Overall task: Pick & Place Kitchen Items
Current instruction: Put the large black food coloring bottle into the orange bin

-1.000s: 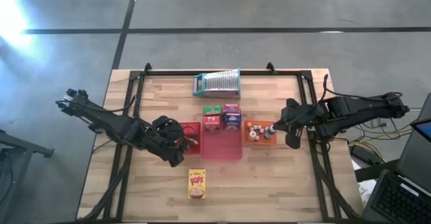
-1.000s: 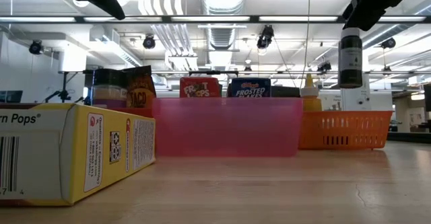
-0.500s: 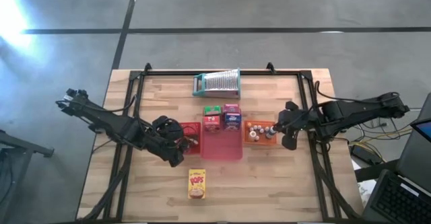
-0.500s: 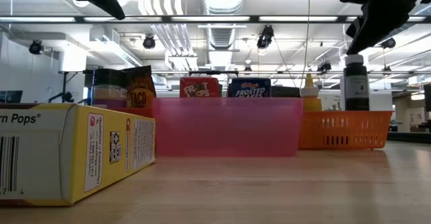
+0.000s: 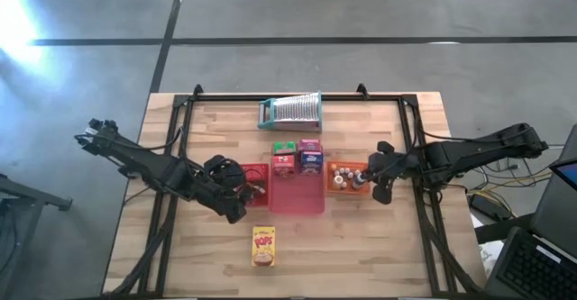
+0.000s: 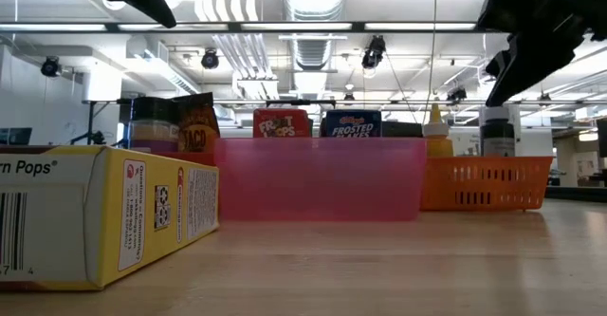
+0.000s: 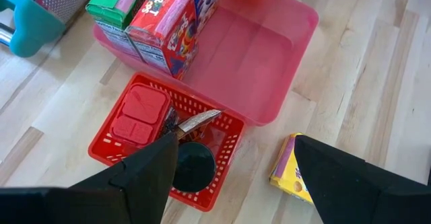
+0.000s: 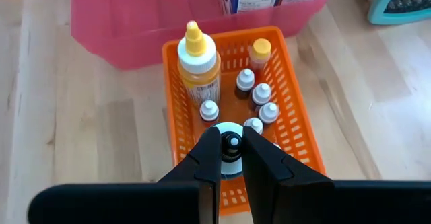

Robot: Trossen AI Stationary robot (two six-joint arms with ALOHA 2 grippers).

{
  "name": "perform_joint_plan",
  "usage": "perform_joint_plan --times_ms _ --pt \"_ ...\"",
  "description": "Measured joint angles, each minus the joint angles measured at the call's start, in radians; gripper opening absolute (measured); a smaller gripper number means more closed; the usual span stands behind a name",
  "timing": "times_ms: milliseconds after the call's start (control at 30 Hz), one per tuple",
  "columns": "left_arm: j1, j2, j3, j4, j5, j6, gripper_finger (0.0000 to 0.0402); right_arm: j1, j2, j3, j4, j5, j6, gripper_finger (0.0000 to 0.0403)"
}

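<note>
My right gripper [image 8: 231,142] hangs over the orange basket [image 8: 296,116], shut on a dark bottle with a white cap [image 6: 496,131], which reaches down into the basket among several small bottles and a yellow squeeze bottle [image 8: 199,66]. My left gripper [image 7: 236,177] is open and waits above the red basket [image 7: 138,116], which holds a dark jar and a brown packet. Small boxes stand at the far end of the pink bin [image 5: 297,196]. A yellow cereal box [image 5: 263,246] lies flat on the table near the front edge. My right gripper pinches the dark bottle's white cap [image 8: 231,158] between its two fingers, which point down from above. The bottle hangs upright below them, its lower part inside the orange basket [image 6: 484,183]. Whether its bottom stands on the basket floor is hidden by the basket wall.
A ribbed metal grater with a teal frame [image 5: 290,111] lies at the far side of the table. A black frame rail [image 5: 416,156] runs along the table's sides. Bare wood lies in front of the pink bin and the baskets.
My right gripper has come down with the dark bottle, still shut on its cap. The bottle hung well above the orange basket and now stands down inside it, upright throughout.
</note>
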Motion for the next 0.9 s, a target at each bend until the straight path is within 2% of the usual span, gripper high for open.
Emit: perform_joint_plan --times_ms 467,900 --pt "0.0 0.0 0.0 0.0 -0.003 -0.002 0.0303 0.0 0.0 -0.094 0.107 0.0 0.003 0.0038" --pt "0.0 0.0 0.0 0.001 -0.004 -0.002 0.0303 0.0 0.001 -0.038 0.085 -0.001 -0.006 0.0146"
